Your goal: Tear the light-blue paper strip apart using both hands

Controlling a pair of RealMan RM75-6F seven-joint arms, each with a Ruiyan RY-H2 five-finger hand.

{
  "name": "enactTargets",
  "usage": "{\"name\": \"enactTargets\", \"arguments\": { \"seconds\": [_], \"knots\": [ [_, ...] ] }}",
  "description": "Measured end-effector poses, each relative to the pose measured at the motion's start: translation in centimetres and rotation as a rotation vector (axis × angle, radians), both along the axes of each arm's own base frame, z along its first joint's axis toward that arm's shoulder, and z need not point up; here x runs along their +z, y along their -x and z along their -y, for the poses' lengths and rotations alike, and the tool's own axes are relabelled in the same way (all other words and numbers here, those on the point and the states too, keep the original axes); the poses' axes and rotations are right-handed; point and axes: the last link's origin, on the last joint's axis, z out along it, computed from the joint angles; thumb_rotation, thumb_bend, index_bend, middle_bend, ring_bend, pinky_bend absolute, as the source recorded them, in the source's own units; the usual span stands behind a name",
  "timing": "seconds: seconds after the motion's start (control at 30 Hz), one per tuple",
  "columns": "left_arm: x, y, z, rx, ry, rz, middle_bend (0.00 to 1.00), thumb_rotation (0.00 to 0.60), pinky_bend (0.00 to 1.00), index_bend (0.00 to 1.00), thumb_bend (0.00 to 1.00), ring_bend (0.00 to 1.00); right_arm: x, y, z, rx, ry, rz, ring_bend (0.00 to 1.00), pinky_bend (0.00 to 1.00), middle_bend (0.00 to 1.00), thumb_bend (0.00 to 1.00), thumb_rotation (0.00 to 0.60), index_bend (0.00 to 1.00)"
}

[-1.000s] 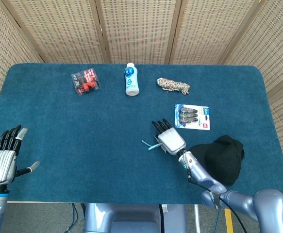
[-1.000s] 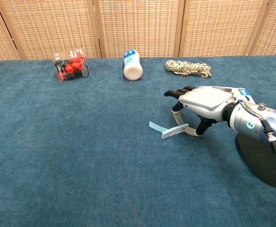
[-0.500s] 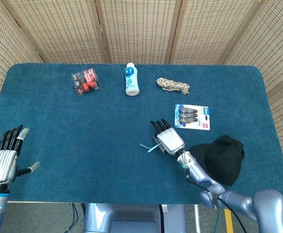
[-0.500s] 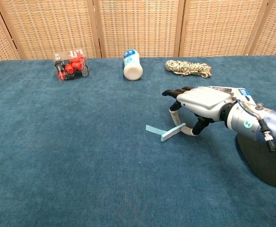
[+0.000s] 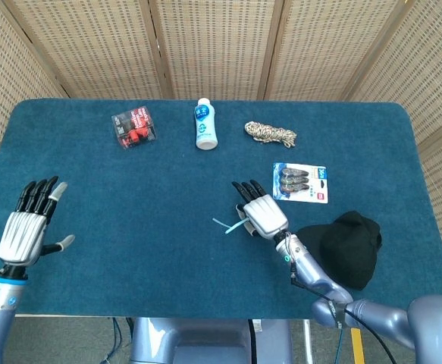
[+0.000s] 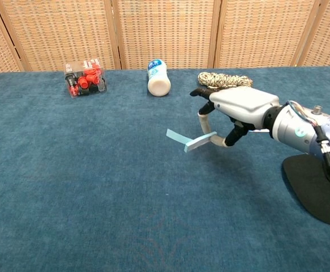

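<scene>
My right hand [image 5: 260, 213] [image 6: 238, 107] pinches one end of the light-blue paper strip [image 6: 189, 141] [image 5: 229, 226] between thumb and a finger, holding it lifted above the blue table near the middle. The strip's free end sticks out to the left. My left hand [image 5: 28, 225] hovers open over the table's left front edge with its fingers spread; it shows only in the head view and is far from the strip.
At the back lie a box of red parts [image 5: 135, 127] [image 6: 85, 77], a white bottle [image 5: 205, 124] [image 6: 158, 77] and a coil of rope [image 5: 271, 133] [image 6: 226, 81]. A blister pack [image 5: 302, 183] and a black cloth [image 5: 346, 247] [image 6: 317, 190] sit right of my right hand.
My right hand has risen and shifted left with the strip, lifting it off the table. My left hand has moved up and inward over the table edge.
</scene>
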Motion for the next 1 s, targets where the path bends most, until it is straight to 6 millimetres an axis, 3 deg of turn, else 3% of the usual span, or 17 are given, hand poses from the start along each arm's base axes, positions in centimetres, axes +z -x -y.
{"name": "enactTargets", "arguments": {
  "seconds": [0.13, 0.33, 0.43, 0.63, 1.0],
  "knots": [
    [-0.5, -1.9, -3.7, -0.131, 0.002, -0.043, 0.63, 0.6, 0.53, 0.05, 0.0, 0.65, 0.4, -1.0, 0.3, -0.015, 0.02, 0.003, 0.0, 0.0, 0.0, 0.49, 0.6, 0.63],
    [-2.7, -4.8, -8.1, -0.275, 0.039, -0.102, 0.81, 0.6, 0.75, 0.16, 0.0, 0.81, 0.6, -2.6, 0.8, -0.034, 0.043, 0.004, 0.0, 0.0, 0.0, 0.49, 0.6, 0.63],
    [-4.1, -6.3, -9.4, -0.316, 0.059, -0.124, 0.9, 0.6, 0.87, 0.25, 0.0, 0.9, 0.6, -3.4, 1.0, -0.036, 0.047, 0.007, 0.0, 0.0, 0.0, 0.49, 0.6, 0.63],
    [-6.9, -8.9, -11.1, -0.368, 0.104, -0.161, 0.97, 0.6, 0.93, 0.38, 0.0, 0.96, 0.3, -4.5, 1.0, -0.021, 0.05, -0.007, 0.0, 0.0, 0.0, 0.5, 0.6, 0.63],
    [-11.4, -12.2, -12.3, -0.357, 0.2, -0.112, 0.99, 0.6, 0.94, 0.44, 0.08, 0.97, -0.3, -5.8, 0.7, 0.003, 0.033, -0.016, 0.0, 0.0, 0.0, 0.51, 0.6, 0.63]
  ]
}}
